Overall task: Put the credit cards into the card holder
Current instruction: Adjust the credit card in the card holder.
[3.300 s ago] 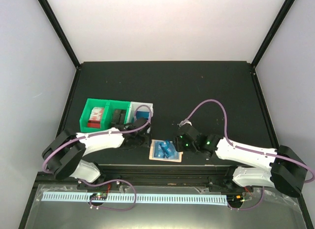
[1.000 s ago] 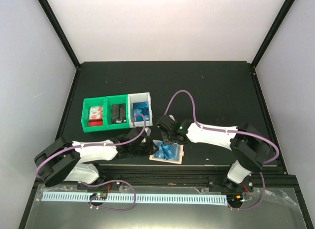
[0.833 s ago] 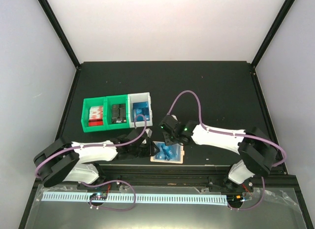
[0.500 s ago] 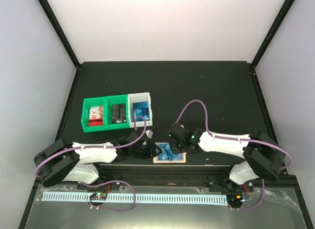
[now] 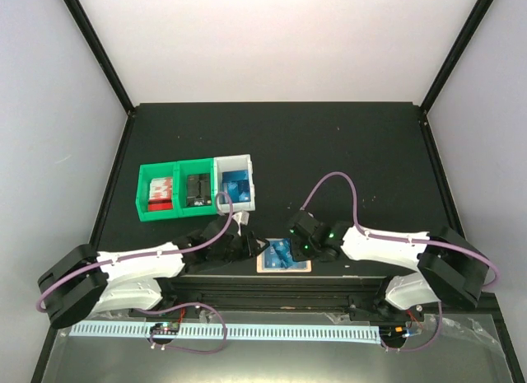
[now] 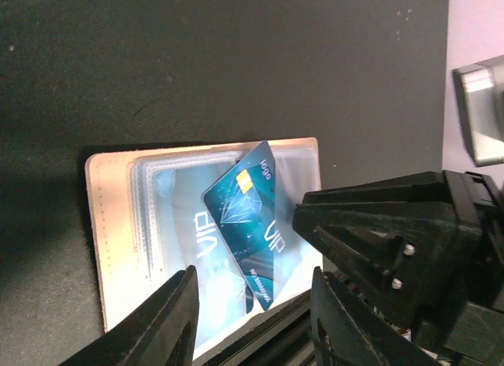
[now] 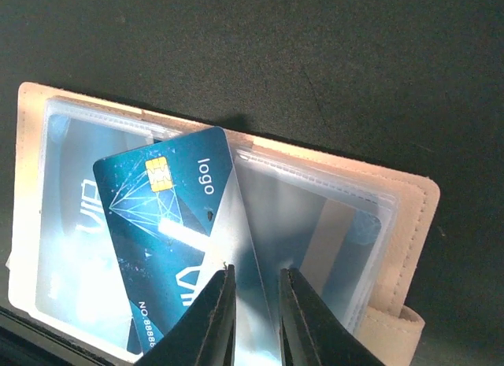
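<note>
The black table carries two green bins and a white bin in a row at my left. More blue cards lie in the white one.

At the near edge, between my two arms, the tan card holder lies open and flat, its clear sleeves facing up.

My left claw hangs low over the holder's left side. Its fingers stand apart with nothing clamped between them.

My right claw is over the holder's middle, fingers drawn close with a narrow gap. A shiny card edge shows in that gap, and I cannot tell whether I pinch it.

One credit card lies tilted on the sleeves, its gold chip up. A second card marked VIP sits under the left sleeve.
</note>
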Tool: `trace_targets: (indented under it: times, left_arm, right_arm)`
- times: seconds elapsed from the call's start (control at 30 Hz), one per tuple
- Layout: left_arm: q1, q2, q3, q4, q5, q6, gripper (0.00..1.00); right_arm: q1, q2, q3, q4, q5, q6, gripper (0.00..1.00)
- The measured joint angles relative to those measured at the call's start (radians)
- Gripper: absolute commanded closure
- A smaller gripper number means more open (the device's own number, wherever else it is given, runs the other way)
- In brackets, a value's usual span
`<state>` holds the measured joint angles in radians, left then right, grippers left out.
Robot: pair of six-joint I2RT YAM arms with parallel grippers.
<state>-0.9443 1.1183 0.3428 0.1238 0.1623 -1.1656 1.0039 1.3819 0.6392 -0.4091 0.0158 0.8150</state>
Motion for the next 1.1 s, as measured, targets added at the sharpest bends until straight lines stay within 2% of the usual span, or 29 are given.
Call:
trace_targets:
  times: [0.53, 0.87, 1.1]
  left_arm:
    - [-0.046, 0.251, 0.008, 0.170, 0.130, -0.069, 0.55]
    - [-0.079, 0.384, 0.052, 0.309, 0.156, -0.136, 0.56]
    - [-0.090, 0.413, 0.029, 0.391, 0.145, -0.195, 0.57]
  right_arm:
    - [0.000, -0.097, -0.092, 0.029, -0.029, 0.032, 0.85]
    - [0.000, -0.096, -0.118, 0.088, -0.045, 0.048, 0.85]
    - [0.000, -0.096, -0.130, 0.112, -0.046, 0.056, 0.85]
